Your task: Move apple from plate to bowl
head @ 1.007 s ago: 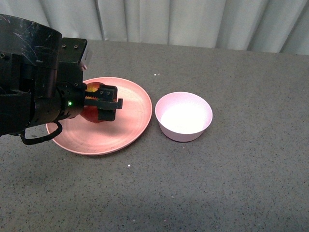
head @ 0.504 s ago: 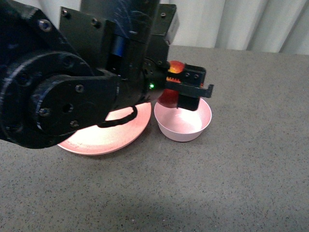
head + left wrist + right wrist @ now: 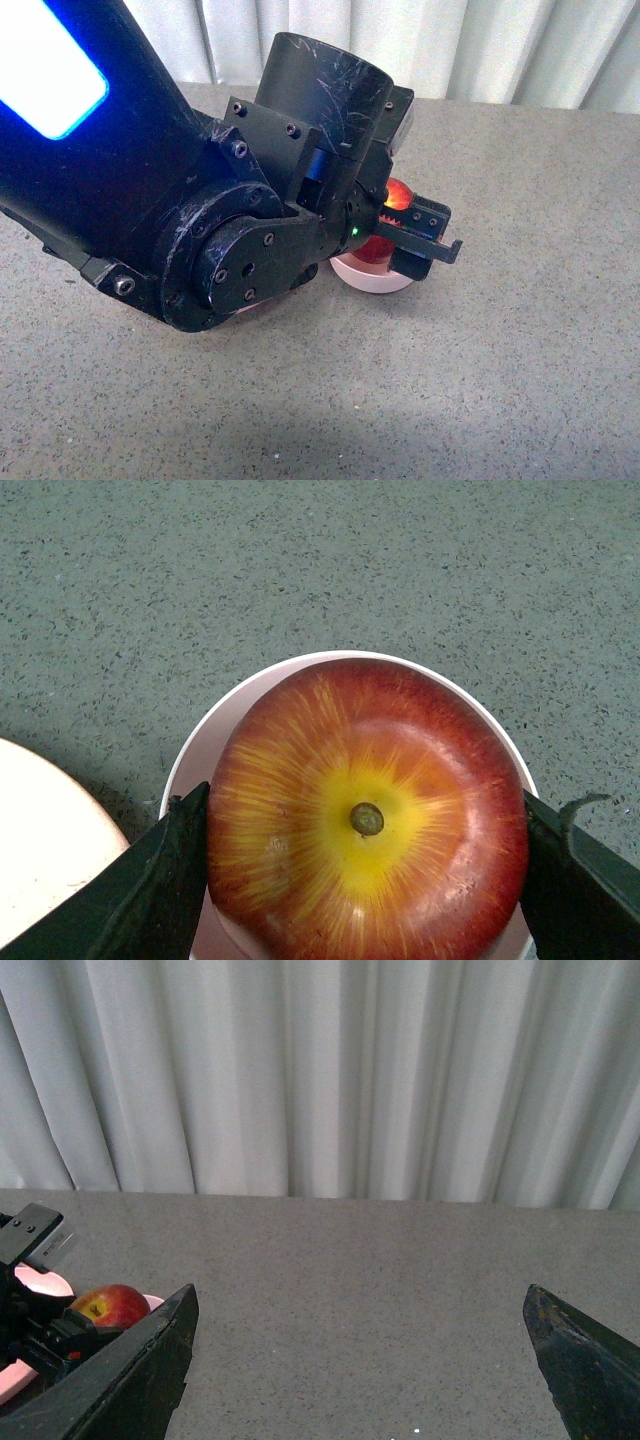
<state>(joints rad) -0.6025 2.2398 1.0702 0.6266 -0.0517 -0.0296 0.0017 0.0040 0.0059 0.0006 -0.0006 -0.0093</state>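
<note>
Left arm (image 3: 150, 180) fills the upper left and centre of the front view. It carries one bright white-cyan lit panel (image 3: 45, 60), cut off by the frame edge, with nothing readable on it. One small green light (image 3: 354, 232) glows near the wrist.

Left gripper (image 3: 405, 217) is just right of centre in the front view, fingers clamped on the apple (image 3: 365, 810) from both sides. The apple is stem up with the yellow patch facing the wrist camera. It sits directly over the bowl (image 3: 372, 278) and is off the plate (image 3: 45, 840). Cannot tell if the apple touches the bowl's bottom.

Hidden: in the front view the arm covers nearly all of the plate and the bowl's left side, and the apple shows only above and below the near finger. In the left wrist view the apple covers most of the bowl, leaving only a rim arc and a strip of inner wall, and the plate is one pale corner at the frame edge. Both finger bases are cut off.

Right gripper (image 3: 355, 1375) has its fingers spread wide with nothing between them, up over the grey table (image 3: 350, 1260) facing the white curtain (image 3: 330, 1080).

Count: one apple, one bowl, one plate, two grippers.
</note>
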